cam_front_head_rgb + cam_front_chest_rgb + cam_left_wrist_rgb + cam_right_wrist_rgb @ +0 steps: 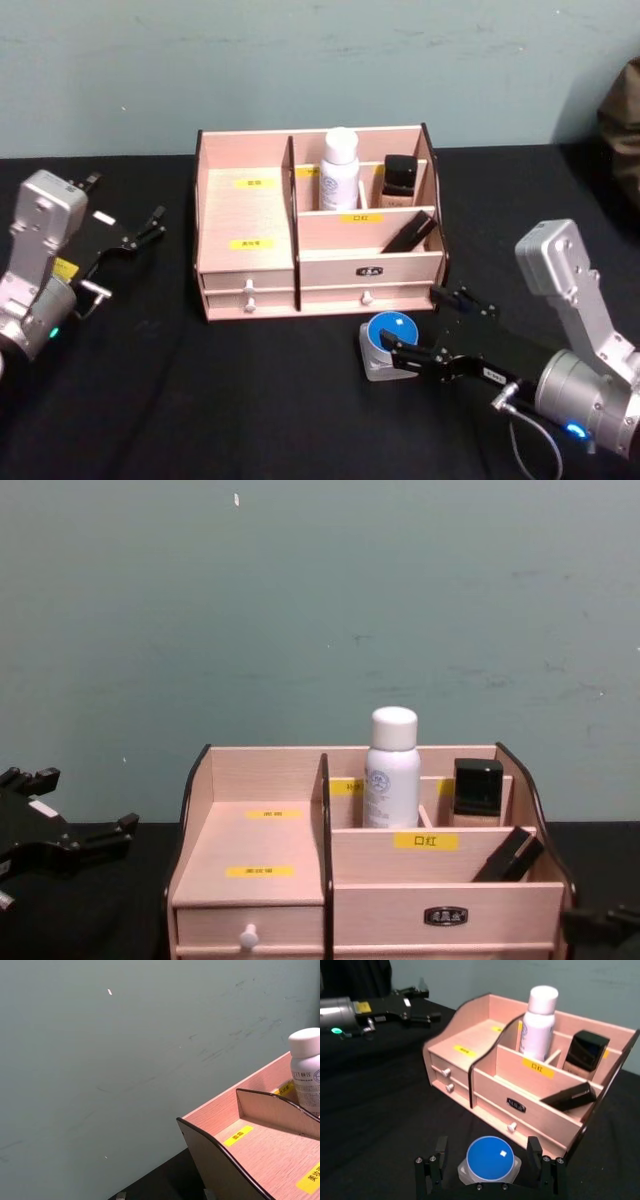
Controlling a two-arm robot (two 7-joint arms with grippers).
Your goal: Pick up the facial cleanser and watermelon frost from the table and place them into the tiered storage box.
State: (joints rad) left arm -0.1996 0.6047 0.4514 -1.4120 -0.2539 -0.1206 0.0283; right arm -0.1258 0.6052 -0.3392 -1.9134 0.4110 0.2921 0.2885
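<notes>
The storage box (247, 215) sits in the middle of the head view, on the black table (200, 400), with its drawers facing the lower edge of the frame. A white bottle (340, 168) stands upright in a rear compartment at the centre. A dark square bottle (400, 180) stands in the compartment just to its right. A slim black stick (408, 235) leans tilted in the compartment in front of them.

Below the box, right of centre, a blue-lidded jar (388, 343) rests on the table just in front of the drawers. The right gripper (410, 320) reaches in from the lower right. In the right wrist view its jaws are spread wide, one finger (437, 1160) on each side of the jar (490, 1160). A narrow gap shows on both sides, so nothing is gripped.

The left gripper (140, 232) hangs at the left edge of the head view, well apart from the box, its jaws parted and empty. The left wrist view shows the box's curved side (220, 1160) and the white bottle (306, 1070) at the right edge.
</notes>
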